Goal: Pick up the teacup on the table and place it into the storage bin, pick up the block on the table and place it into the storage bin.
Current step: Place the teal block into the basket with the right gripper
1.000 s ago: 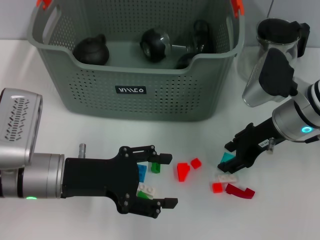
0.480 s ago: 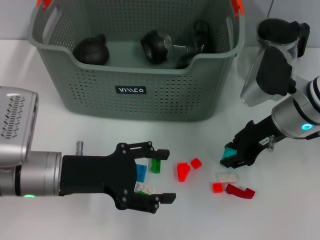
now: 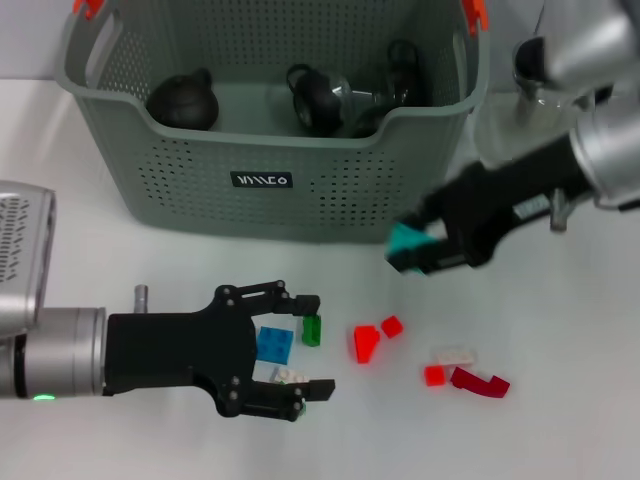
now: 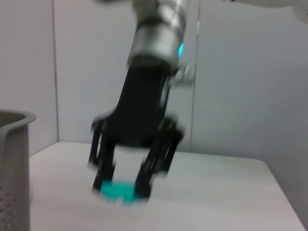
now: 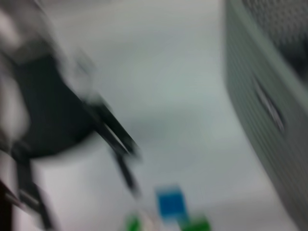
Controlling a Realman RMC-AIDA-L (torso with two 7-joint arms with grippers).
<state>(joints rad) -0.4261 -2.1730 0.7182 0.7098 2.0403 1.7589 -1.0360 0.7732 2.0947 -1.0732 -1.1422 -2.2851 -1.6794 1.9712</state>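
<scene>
My right gripper (image 3: 425,252) is shut on a teal block (image 3: 405,243), held in the air just in front of the storage bin's (image 3: 260,140) right front corner. The left wrist view shows that right gripper (image 4: 120,187) pinching the teal block (image 4: 117,191) above the table. My left gripper (image 3: 312,345) rests low over the table, open, with a blue block (image 3: 273,345), a green block (image 3: 312,330) and a white block (image 3: 290,377) on the table beneath it. No teacup shows on the table. Three dark rounded items (image 3: 182,100) lie inside the bin.
Red blocks (image 3: 366,343), a white block (image 3: 453,354) and a dark red piece (image 3: 480,382) lie scattered right of the left gripper. A glass pitcher (image 3: 530,62) stands at the back right, mostly hidden by my right arm.
The right gripper lifted the teal block off the table and carried it up and left toward the bin. The left gripper slid slightly back to the left, still open.
</scene>
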